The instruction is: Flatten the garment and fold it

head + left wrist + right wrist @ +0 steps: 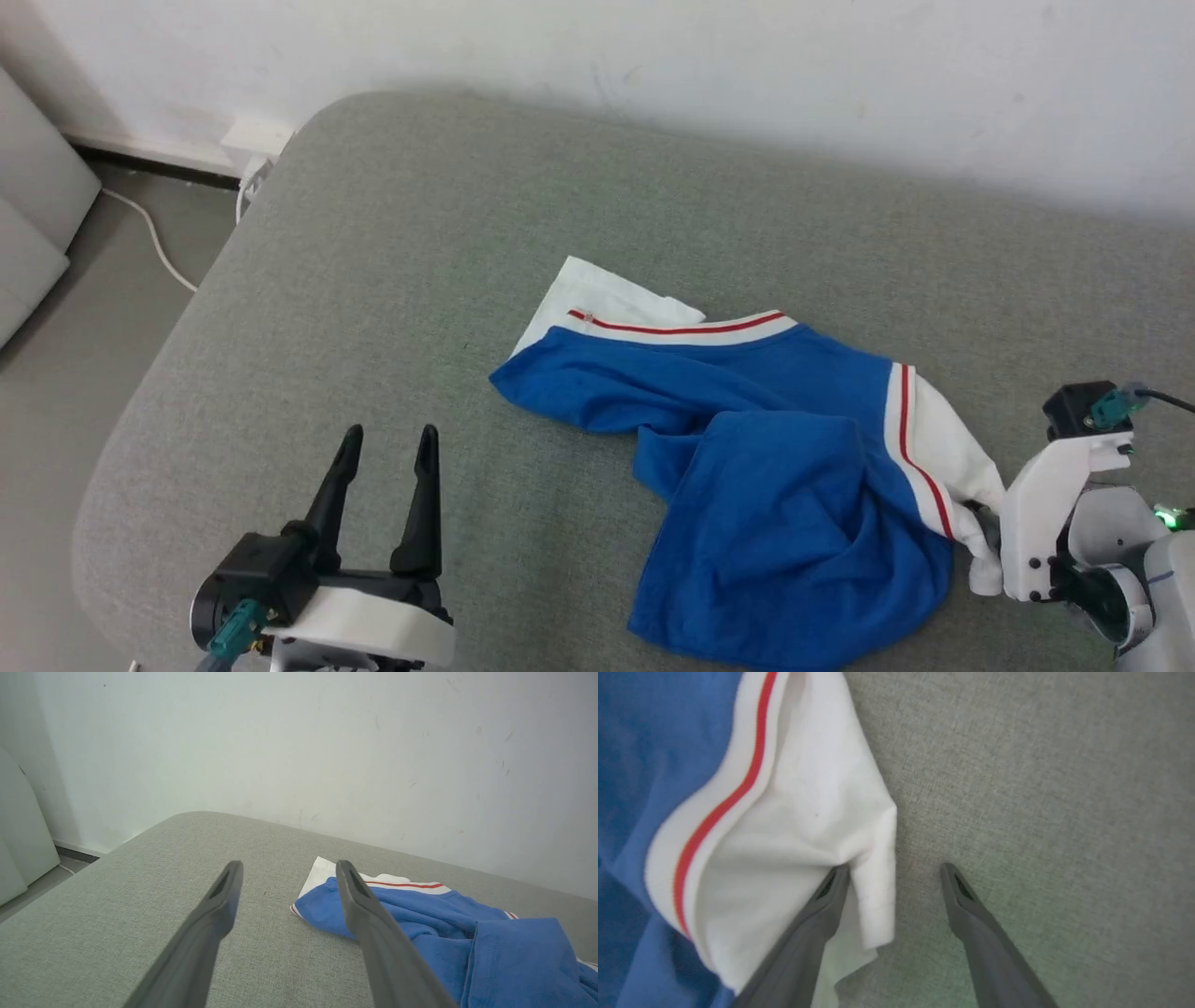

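Observation:
The garment (775, 467) lies crumpled on the grey cushion (373, 280), blue body bunched, red-and-white trim along its far edge. One white sleeve (597, 294) points to the far left, the other (952, 457) to the right. My left gripper (389, 439) stands open at the lower left, well clear of the cloth; its wrist view shows the garment (420, 914) past the right finger. My right gripper (894, 870) is open and pointing down at the right sleeve (784, 812). Its left finger (822, 905) touches the sleeve's folded edge, which lies between the jaws.
A white wall (747, 75) runs behind the cushion. The cushion's rounded edge (121, 439) drops to grey floor at the left, where a white cable (154, 243) and a socket block (252, 140) lie. Bare cushion surrounds the garment on the left and far side.

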